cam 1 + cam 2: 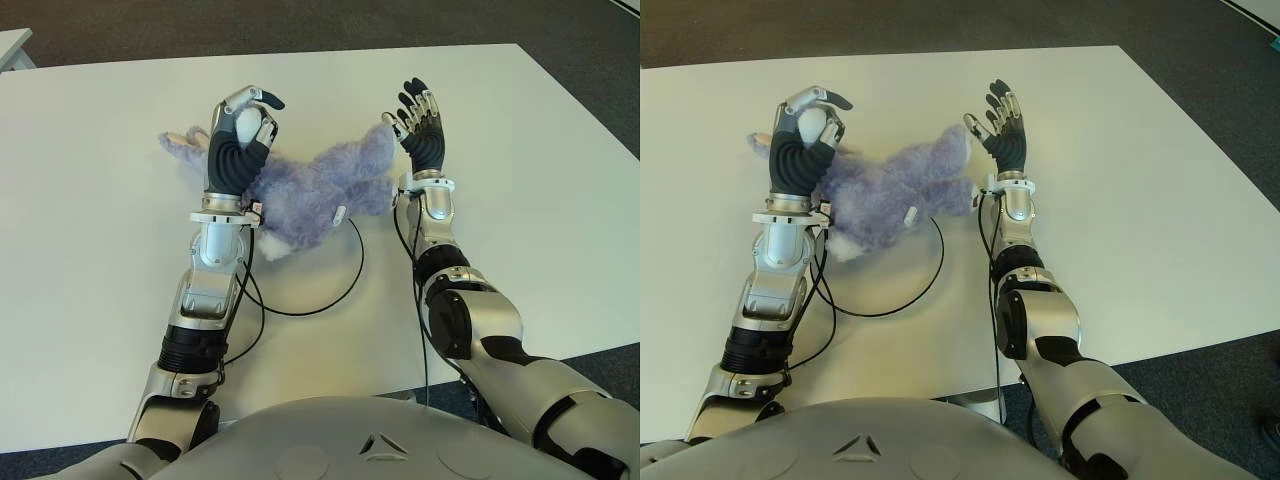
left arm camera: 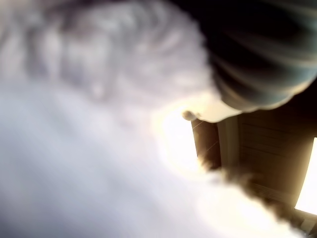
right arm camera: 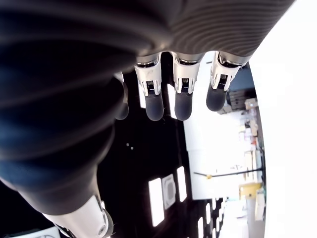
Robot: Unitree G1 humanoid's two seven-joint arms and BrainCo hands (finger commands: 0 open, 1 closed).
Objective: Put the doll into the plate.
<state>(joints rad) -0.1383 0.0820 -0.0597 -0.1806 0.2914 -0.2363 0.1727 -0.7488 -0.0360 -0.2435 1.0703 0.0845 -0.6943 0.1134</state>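
The left hand (image 1: 243, 125) curls its fingers around the white part of the purple plush doll (image 1: 320, 190), held above the table (image 1: 520, 150), a soft, light, floppy thing best gripped mid-body, while the right hand (image 1: 420, 122) stands spread beside it, holding nothing.

A white table (image 1: 520, 180) stands on dark carpet (image 1: 300, 25).
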